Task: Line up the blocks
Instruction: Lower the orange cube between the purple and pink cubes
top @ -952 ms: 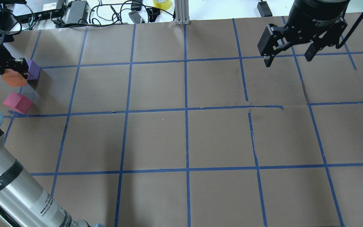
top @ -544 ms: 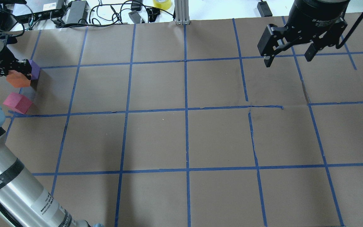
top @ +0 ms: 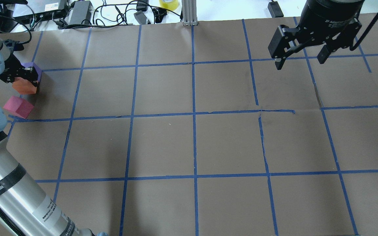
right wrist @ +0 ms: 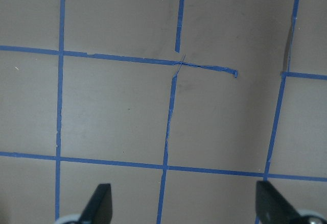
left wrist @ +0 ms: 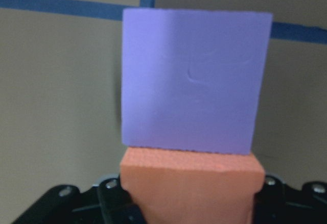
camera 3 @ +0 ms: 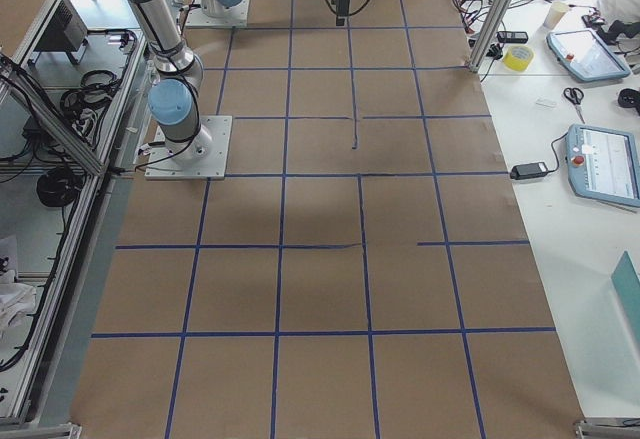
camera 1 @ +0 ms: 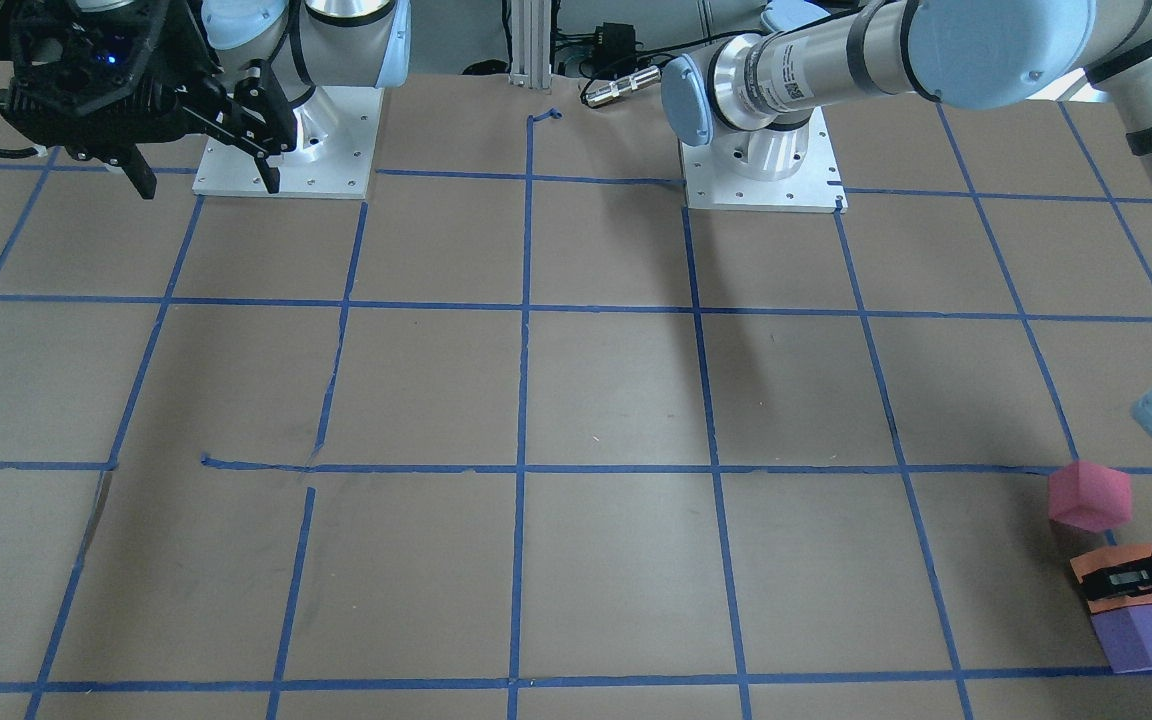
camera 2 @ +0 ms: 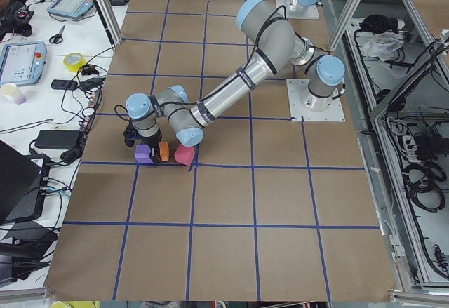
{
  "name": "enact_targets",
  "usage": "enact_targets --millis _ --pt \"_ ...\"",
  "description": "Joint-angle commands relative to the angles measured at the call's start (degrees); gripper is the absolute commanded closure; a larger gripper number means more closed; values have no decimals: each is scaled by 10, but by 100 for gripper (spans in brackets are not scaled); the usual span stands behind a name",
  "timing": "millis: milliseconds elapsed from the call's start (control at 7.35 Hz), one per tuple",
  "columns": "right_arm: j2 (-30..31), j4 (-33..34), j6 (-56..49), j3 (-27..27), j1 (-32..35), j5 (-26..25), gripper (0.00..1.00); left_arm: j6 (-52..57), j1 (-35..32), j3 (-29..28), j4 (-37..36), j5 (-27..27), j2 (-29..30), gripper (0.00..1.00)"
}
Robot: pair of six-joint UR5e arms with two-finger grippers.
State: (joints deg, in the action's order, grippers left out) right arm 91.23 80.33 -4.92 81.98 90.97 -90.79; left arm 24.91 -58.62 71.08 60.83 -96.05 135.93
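Since a second ago the left arm has moved down toward the table, and its left gripper (top: pixel 27 79) has brought the orange block (top: pixel 24 88) up against the purple block (top: pixel 31 66), which now shows only as a sliver past the black fingers. The right gripper (top: pixel 300 62) has not shifted; it hangs well apart from the blocks, jaws spread wide and empty over bare grid. The left gripper is clamped on the orange block, one finger on each side. In the wrist view the purple block sits straight ahead of the fingertips and seems to touch the orange face. The pinkish-red block (top: pixel 17 107) lies behind the gripper, near but apart, and a little off the line of the other two. This looks like the placing step for the middle block of the row. Whether the orange block rests on the paper I cannot tell. Next, it likely needs setting down, a gentle release that does not nudge the purple block, then a clean lift away.
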Motion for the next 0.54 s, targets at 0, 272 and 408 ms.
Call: enact_targets --millis 0,272,408 --pt "0 0 0 0 0 0 0 14 0 13 -17 1 0 100" --pt "0 -1 0 0 0 0 0 22 0 13 -18 0 0 100" --pt "0 -1 0 0 0 0 0 23 0 12 -18 0 0 100"
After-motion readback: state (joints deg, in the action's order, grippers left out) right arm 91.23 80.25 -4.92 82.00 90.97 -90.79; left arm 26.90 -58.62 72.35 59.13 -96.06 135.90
